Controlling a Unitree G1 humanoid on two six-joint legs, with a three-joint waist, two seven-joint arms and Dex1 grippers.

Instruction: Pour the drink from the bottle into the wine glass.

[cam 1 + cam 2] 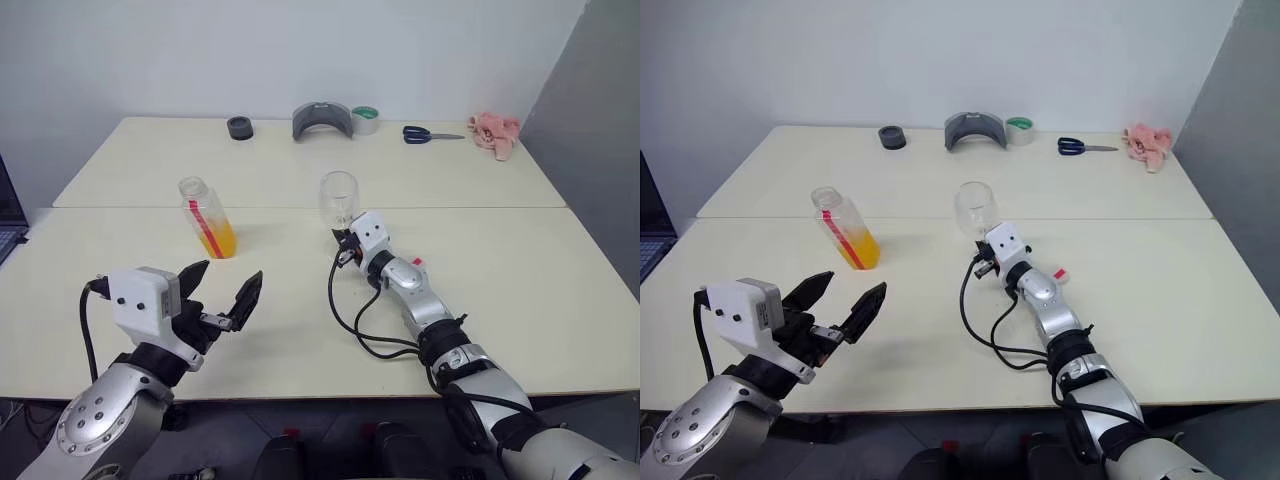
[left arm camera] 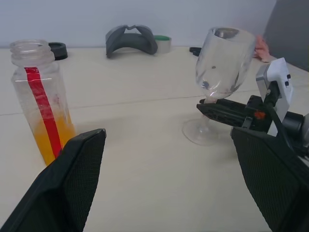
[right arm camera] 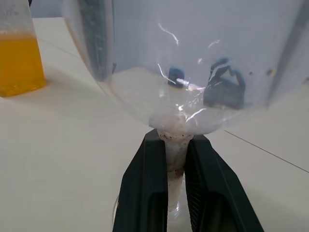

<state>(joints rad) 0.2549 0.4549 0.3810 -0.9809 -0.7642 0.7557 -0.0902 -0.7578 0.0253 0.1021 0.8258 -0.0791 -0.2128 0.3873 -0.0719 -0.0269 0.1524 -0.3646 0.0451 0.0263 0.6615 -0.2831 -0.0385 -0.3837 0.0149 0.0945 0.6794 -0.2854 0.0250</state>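
Wide-open left tool point(image 1: 222, 290) waits at the near left of the table point(image 1: 520, 260), facing the uncapped bottle point(image 1: 208, 217) of drink point(image 1: 219, 243), while the right tool point(image 3: 176, 159) clamps the empty wine glass point(image 1: 339, 198) stem, apparently steadying it for pouring

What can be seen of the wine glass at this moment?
The wine glass is clear, with a rounded bowl, thin stem and round foot. It stands upright near the seam between the two tables, its foot on the tabletop, and its bowl holds no liquid. The right pincer is shut on its stem just under the bowl, one black finger on each side. The uncapped bottle stands apart from it, toward the robot's left.
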